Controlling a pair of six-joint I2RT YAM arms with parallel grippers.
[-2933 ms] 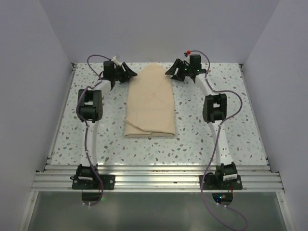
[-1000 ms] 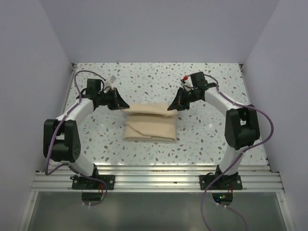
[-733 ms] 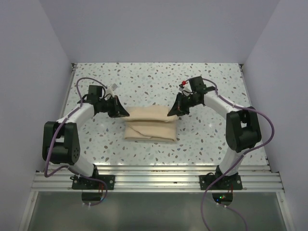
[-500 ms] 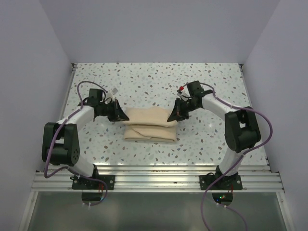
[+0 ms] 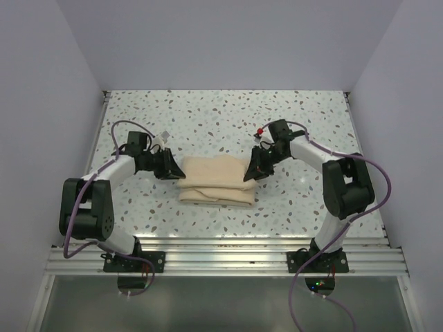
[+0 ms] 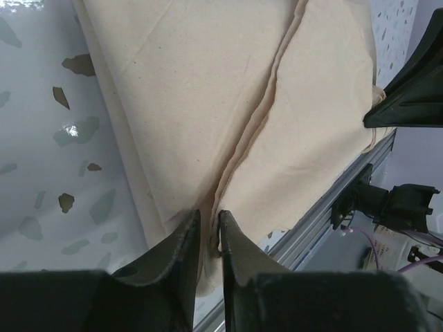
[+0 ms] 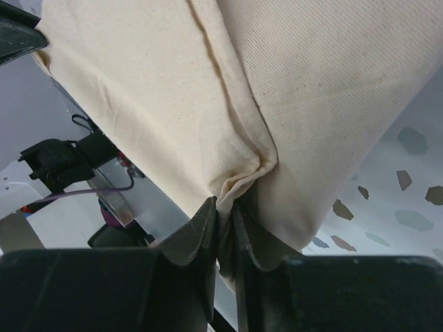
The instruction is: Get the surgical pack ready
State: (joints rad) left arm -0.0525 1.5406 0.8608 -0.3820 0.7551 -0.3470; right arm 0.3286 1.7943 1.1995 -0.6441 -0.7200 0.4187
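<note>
Currently the wrap sheet [image 5: 214,181] lies folded into a flat tan bundle on the table [image 5: 304,111], about midway between the left and right edges and a little nearer the near edge than the far one. From above, its upper layer covers the far part of the bundle and a lower layer shows as a strip along the near side. The left gripper [image 5: 173,167] sits low at the bundle's left end and the right gripper [image 5: 250,170] at its right end, both arms reaching inward from the near edge so the two tools face each other across the cloth. The right wrist view shows the right tool clenched on the cloth: its dark fingers [image 7: 197,232] stand almost together and the cloth puckers into a small bunched corner just where it enters them. In the left wrist view the dark fingers [image 6: 181,242] stand a narrow slit apart with a crease of the cloth running straight into that slit. Whether they are pinching the cloth or merely bracketing it I cannot tell. That same view shows two folded layers meeting along the crease, with the other tool as a dark shape at the far end. Purple cables [image 5: 377,173] loop from the arms, and a metal rail [image 5: 221,254] runs along the table's near edge
</note>
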